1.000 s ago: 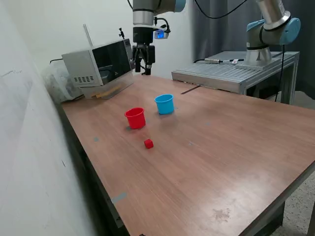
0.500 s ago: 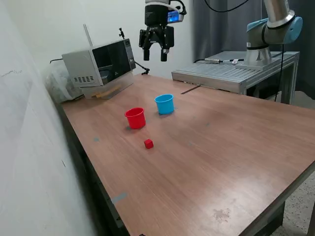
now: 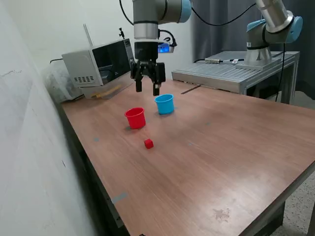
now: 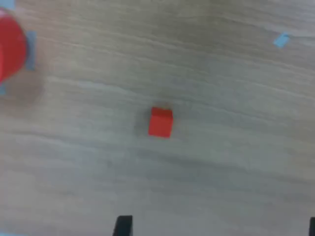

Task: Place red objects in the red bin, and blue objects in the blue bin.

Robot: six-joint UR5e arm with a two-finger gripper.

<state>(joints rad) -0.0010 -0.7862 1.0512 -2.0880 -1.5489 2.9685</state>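
One small red cube (image 3: 148, 143) lies on the wooden table, in front of the red cup (image 3: 135, 118). The light-blue cup (image 3: 165, 103) stands just to the exterior view's right of the red cup. My gripper (image 3: 146, 91) is open and empty. It hangs in the air behind and between the two cups. In the wrist view the red cube (image 4: 161, 122) sits mid-picture, with the red cup (image 4: 9, 46) cut off at the edge and both dark fingertips (image 4: 123, 226) wide apart. No blue cubes and no second red cube are in view.
A microwave (image 3: 98, 66) stands at the table's back on the exterior view's left. A grey metal bench (image 3: 231, 73) with a second arm (image 3: 270, 29) stands at the back right. A wall runs along the left. Small blue tape bits (image 4: 281, 40) mark the table.
My gripper swung from beside the microwave up and to the exterior view's right, then came down and now hangs lower, just behind the two cups. The cups and the cube have not moved.
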